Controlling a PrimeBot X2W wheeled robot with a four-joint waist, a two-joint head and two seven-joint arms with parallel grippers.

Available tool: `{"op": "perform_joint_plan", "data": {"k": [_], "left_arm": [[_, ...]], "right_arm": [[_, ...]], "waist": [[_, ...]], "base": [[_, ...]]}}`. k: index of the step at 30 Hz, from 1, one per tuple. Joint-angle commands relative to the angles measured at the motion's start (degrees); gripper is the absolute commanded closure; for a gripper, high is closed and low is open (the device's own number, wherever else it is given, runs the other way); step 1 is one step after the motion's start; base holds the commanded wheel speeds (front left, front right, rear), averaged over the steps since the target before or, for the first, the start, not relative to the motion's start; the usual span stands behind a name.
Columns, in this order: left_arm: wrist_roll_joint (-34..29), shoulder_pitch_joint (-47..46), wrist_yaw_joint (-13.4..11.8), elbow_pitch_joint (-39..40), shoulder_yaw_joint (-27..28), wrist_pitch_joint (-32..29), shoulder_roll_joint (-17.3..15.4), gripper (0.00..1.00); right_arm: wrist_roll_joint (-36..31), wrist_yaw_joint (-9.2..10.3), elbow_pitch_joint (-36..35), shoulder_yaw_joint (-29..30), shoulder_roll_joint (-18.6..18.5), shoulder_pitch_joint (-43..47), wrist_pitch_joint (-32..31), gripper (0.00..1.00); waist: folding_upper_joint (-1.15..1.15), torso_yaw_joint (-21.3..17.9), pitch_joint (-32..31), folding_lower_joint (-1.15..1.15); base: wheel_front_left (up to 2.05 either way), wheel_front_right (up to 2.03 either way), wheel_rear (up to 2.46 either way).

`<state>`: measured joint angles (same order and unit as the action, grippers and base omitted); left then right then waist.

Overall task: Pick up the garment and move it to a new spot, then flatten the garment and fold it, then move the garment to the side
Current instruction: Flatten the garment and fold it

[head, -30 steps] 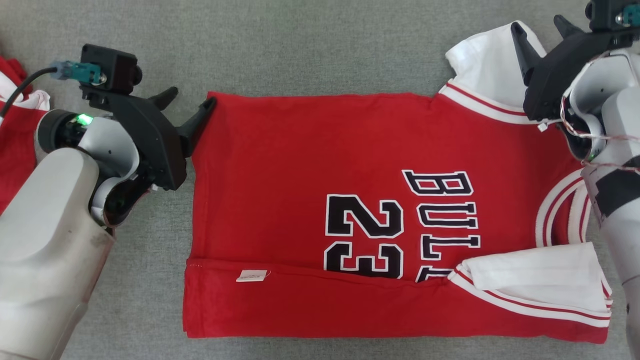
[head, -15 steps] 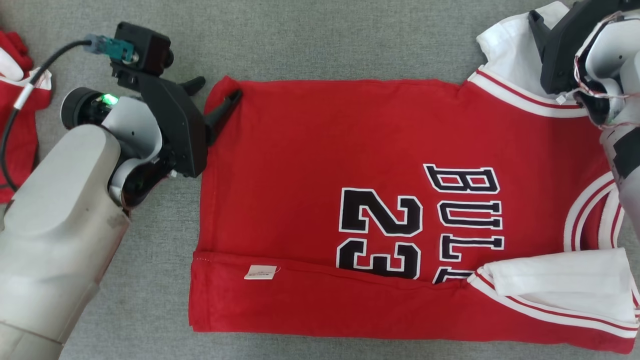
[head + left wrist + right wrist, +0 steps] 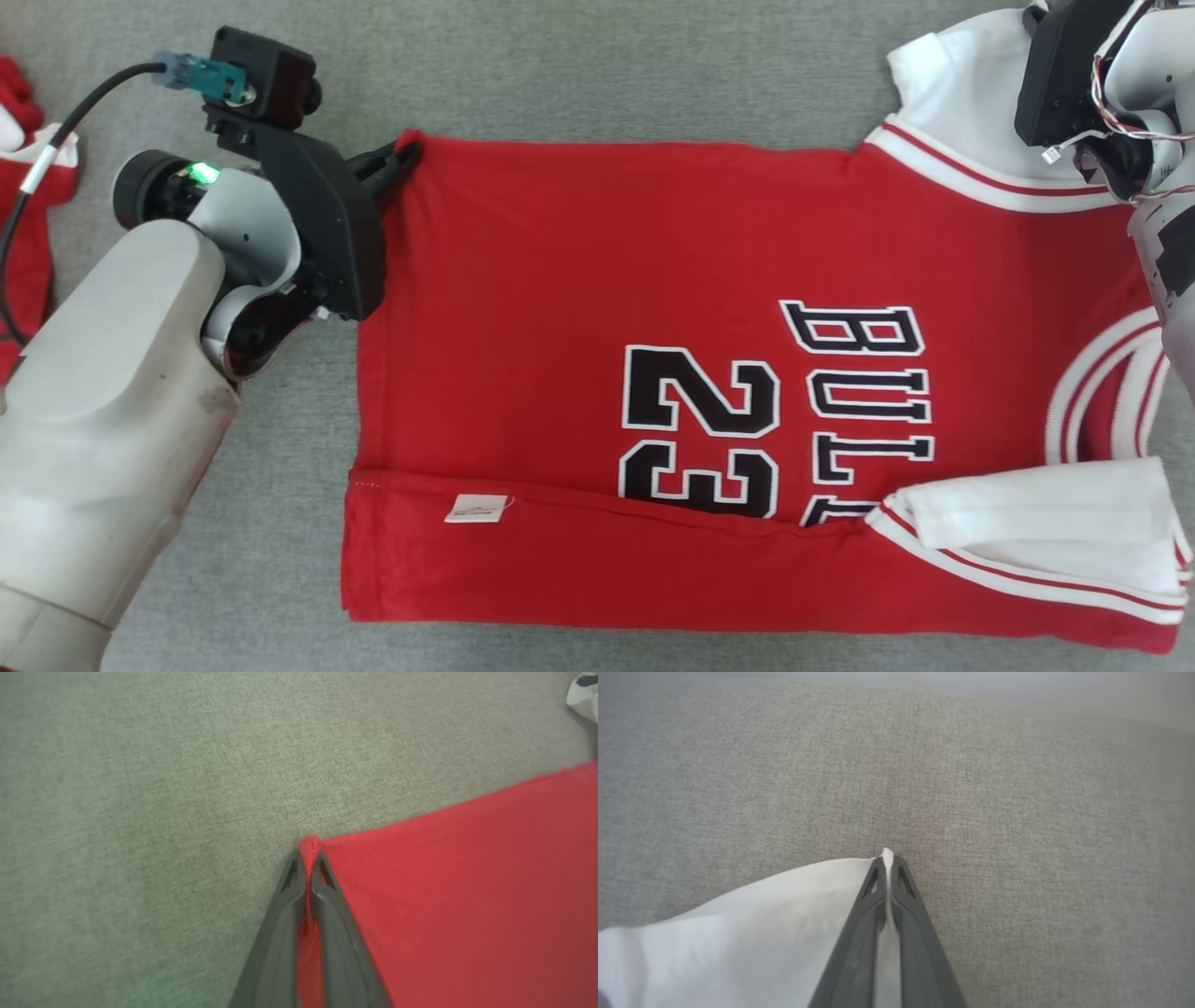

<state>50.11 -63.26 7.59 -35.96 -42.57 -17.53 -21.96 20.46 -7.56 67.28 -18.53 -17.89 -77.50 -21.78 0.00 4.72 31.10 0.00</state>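
The left gripper [image 3: 308, 858] pinches a corner of the red jersey [image 3: 579, 280]. The right gripper [image 3: 887, 858] pinches the white sleeve [image 3: 738, 914]. Such tiny bites may slip if pulled hard.

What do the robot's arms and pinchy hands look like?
Both arms are smooth pale grey shells. The left gripper and right gripper are black, each with two long pointed fingers. The left wrist carries a boxy black camera with a teal plug and black cable, plus a small green light. The right arm has thin loose wires and a black band.
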Motion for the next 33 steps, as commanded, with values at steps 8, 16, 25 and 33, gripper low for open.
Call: {"op": "perform_joint_plan", "data": {"k": [8, 16, 25, 33], "left_arm": [[0.5, 3.1, -0.4, -2.8, 0.1, 3.2, -2.1, 1.0], [0.5, 5.6, -1.4, -2.6, 0.7, 6.3, -2.9, 1.0], [-0.1, 10.2, -2.9, -1.1, 0.6, 10.3, -4.1, 1.0], [-0.3, 16.8, -5.3, 3.2, 1.0, 15.5, -5.2, 1.0]], "right_arm": [[1.0, 0.17, -2.2, -1.4, 0.4, 2.2, 10.3, 1.0], [5.0, 0.17, -8.8, -5.4, -0.5, 8.5, 19.7, 1.0], [10.8, 0.17, -21.2, -9.7, -3.7, 21.0, 26.7, 1.0], [13.0, 0.17, -32.8, -6.8, -6.7, 34.4, 29.7, 1.0]], "waist": [[0.0, -3.4, -3.4, 0.0], [0.0, -5.8, -6.8, 0.0], [0.0, -7.2, -10.6, 0.0], [0.0, -7.4, -12.8, 0.0]], "base": [[0.0, 0.0, 0.0], [0.0, 0.0, 0.0], [0.0, 0.0, 0.0], [0.0, 0.0, 0.0]]}}
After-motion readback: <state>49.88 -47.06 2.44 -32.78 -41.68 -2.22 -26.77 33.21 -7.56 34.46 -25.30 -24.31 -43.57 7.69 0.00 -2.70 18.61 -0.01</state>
